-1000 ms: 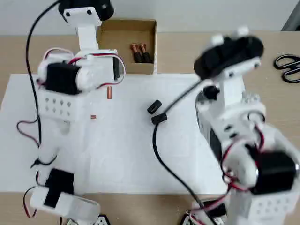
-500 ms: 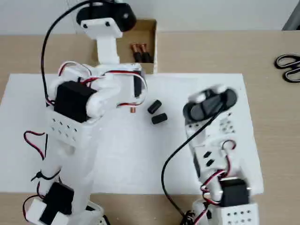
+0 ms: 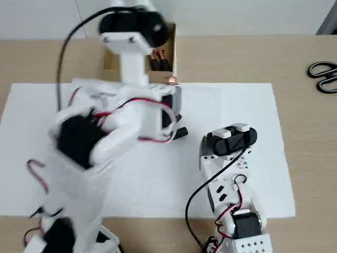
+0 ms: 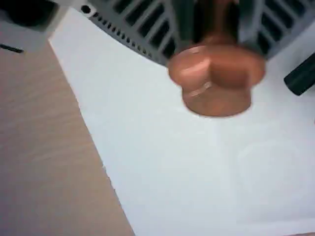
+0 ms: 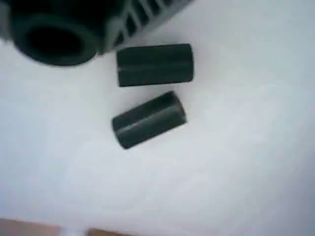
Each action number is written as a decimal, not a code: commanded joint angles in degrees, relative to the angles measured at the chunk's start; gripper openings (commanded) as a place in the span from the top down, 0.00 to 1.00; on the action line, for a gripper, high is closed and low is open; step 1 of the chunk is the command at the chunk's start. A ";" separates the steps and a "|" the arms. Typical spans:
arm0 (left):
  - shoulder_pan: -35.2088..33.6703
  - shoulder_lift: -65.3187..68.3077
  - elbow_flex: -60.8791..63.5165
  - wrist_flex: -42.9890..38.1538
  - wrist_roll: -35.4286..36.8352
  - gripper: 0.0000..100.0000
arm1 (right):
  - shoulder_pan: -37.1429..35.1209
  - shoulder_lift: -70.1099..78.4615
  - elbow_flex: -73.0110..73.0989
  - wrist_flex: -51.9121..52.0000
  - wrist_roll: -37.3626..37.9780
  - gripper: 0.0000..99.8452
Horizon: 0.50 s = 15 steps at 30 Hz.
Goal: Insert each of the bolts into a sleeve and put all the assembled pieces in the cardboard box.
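Left fingers (image 4: pixel 142 24) are clamped on the copper bolt (image 4: pixel 216 81), above the white sheet (image 4: pixel 172 172). Bolt's long axis runs roughly along the fingers: flanged head out past the tips, shank back between them. In the high view it sits by the cardboard box (image 3: pixel 172 50) corner, near the two black sleeves (image 5: pixel 155 65). Sleeves lie on their sides, near-parallel, close but apart.

My read: level the bolt, line it up with one bore and push slowly. A loose sleeve will slide or roll unless the right arm (image 3: pixel 231 145) pins it. The exposed end looks like the head, so it may need a regrip.
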<state>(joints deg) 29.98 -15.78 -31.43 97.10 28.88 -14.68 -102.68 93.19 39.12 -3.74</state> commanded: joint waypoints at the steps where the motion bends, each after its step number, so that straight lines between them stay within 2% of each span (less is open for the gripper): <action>1: -0.18 -5.54 4.70 -0.26 -0.88 0.99 | -2.33 -1.36 -0.62 -1.54 -0.70 0.98; 8: 0.53 -18.55 20.09 -6.59 -0.97 0.99 | -4.79 -1.27 -0.26 -1.36 -0.70 0.98; 12: -2.73 -24.62 36.79 -17.14 -1.05 0.99 | -4.79 -1.27 -0.44 -1.54 -0.79 0.98; 15: -3.78 -28.13 49.36 -29.63 -2.81 0.99 | -4.88 -1.27 -0.70 -1.54 -0.79 0.98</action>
<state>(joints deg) 26.99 -40.04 7.52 79.25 27.82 -19.34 -103.12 93.19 39.12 -4.00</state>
